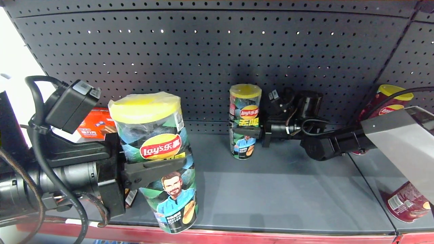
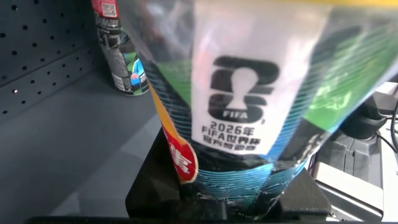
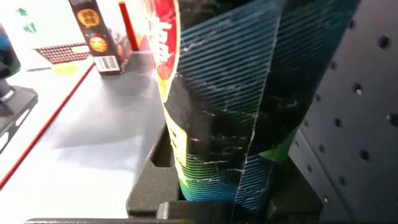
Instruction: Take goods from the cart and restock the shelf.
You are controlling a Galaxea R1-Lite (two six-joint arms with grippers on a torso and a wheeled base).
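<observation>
**Two chip canisters in hand, one at the pegboard and one far out from it**

The left gripper [image 1: 156, 169] is clamped around the middle of the near chip canister [image 1: 159, 149], one dark finger crossing its printed face. The canister stands roughly upright, yellow lid on top. It is well out from the pegboard back wall [image 1: 203, 51], over the red front lip of the shelf deck [image 1: 271, 189]. Whether its base touches the deck cannot be told.

The right gripper [image 1: 245, 131] is closed on the far chip canister [image 1: 244, 112], which stands upright just in front of the pegboard, apparently on the deck.

Bare deck lies between the near canister and the pegboard, with the far canister set toward the robot's right of that path. So the left arm's coming move looks like a straight push toward the pegboard with the canister's long axis kept vertical. The right arm seems close to letting go.

Two red chip canisters [image 1: 407, 203] sit farther right, one by the pegboard and one near the shelf's front edge, and an orange box [image 1: 93, 125] sits to the left.
</observation>
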